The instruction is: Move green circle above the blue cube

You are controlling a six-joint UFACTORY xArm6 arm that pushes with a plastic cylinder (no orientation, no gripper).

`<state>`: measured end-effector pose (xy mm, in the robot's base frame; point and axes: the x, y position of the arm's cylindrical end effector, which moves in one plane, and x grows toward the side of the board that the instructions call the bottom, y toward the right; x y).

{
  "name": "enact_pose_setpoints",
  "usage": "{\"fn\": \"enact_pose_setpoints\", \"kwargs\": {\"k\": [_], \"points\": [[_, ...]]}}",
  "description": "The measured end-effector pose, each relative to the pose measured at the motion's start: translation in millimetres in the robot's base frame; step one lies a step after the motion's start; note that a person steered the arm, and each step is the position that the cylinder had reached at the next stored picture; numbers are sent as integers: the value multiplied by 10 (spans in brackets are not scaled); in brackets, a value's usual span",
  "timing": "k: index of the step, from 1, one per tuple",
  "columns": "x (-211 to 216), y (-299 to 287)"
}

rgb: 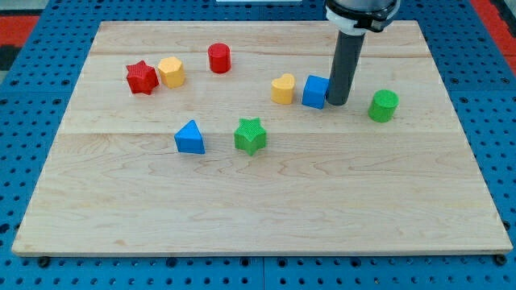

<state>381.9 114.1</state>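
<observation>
One small green plastic cylinder block (pixel 384 105) near the right edge of the pale wooden desk (pixel 258 201), well short of its far edge. Probably light, stiff, apt to slide or spin; best pushed square at mid-side. No jaws: dark rod upright, my tip (pixel 337 104) between it and the blue plastic cube (pixel 316 92), just beside the cube.
</observation>
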Motion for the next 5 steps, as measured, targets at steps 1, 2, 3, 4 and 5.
{"fn": "enact_pose_setpoints", "kwargs": {"k": [1, 2, 3, 4, 5], "points": [[-21, 0], [-19, 47], [327, 105], [721, 152], [791, 539]]}}
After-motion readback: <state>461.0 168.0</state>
